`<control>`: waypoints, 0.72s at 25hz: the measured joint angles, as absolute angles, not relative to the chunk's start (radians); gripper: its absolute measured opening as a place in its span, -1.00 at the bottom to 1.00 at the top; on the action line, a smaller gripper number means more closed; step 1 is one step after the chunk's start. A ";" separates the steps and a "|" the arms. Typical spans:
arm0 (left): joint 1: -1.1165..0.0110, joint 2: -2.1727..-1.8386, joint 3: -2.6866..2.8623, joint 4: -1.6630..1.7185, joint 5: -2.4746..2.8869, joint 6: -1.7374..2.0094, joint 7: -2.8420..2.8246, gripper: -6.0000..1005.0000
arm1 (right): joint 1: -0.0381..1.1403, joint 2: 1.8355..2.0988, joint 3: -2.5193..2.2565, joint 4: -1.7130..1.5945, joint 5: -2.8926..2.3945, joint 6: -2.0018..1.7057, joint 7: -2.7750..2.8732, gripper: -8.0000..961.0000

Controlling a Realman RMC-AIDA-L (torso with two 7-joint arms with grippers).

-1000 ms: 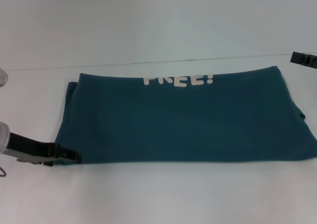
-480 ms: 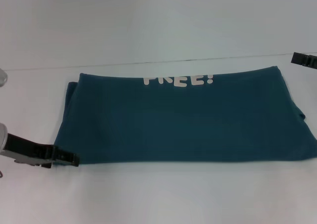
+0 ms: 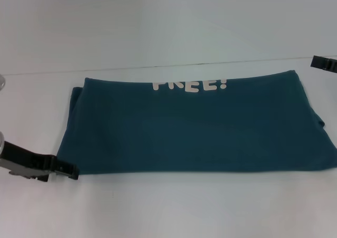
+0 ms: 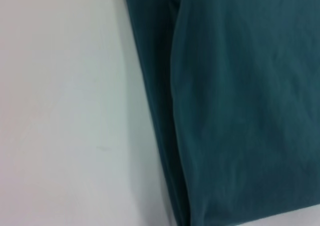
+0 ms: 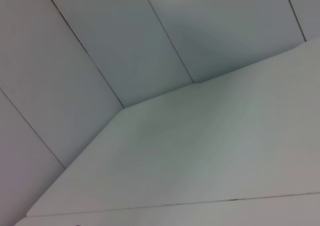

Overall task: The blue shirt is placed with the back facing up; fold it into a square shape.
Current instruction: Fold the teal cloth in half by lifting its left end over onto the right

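The dark teal-blue cotton shirt [image 3: 195, 125] lies folded into a wide band across the white desk [image 3: 168, 206], with white lettering [image 3: 190, 85] showing along its far edge. The left claw [image 3: 71, 170] sits at the shirt's near left corner, just beside the cloth; it is open. The right claw [image 3: 322, 63] hangs at the far right, apart from the shirt, its state unclear.

A plain white table [image 3: 158, 211] meets a pale panelled wall [image 5: 125, 41] behind.
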State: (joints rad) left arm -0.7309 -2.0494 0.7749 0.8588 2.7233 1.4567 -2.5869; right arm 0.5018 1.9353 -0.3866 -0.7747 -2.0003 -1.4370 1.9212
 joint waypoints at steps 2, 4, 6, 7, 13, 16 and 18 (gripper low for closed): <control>-0.733 -2.049 0.775 0.857 2.723 1.458 -2.588 0.75 | 0.503 1.935 -0.387 -0.776 -2.000 -1.439 1.922 0.88; -0.741 -2.049 0.775 0.850 2.724 1.467 -2.593 0.75 | 0.503 1.934 -0.387 -0.776 -2.000 -1.440 1.923 0.88; -0.745 -2.050 0.777 0.845 2.724 1.470 -2.601 0.75 | 0.505 1.933 -0.387 -0.776 -2.000 -1.441 1.923 0.88; -0.747 -2.050 0.779 0.843 2.724 1.472 -2.606 0.75 | 0.505 1.933 -0.387 -0.776 -2.000 -1.441 1.924 0.88; -0.750 -2.051 0.785 0.840 2.724 1.476 -2.615 0.75 | 0.507 1.931 -0.387 -0.776 -2.000 -1.442 1.925 0.88; -0.756 -2.055 0.786 0.830 2.724 1.465 -2.615 0.75 | 0.506 1.931 -0.387 -0.776 -2.000 -1.441 1.925 0.88; -0.757 -2.056 0.786 0.826 2.724 1.459 -2.615 0.75 | 0.506 1.931 -0.387 -0.776 -2.000 -1.441 1.925 0.88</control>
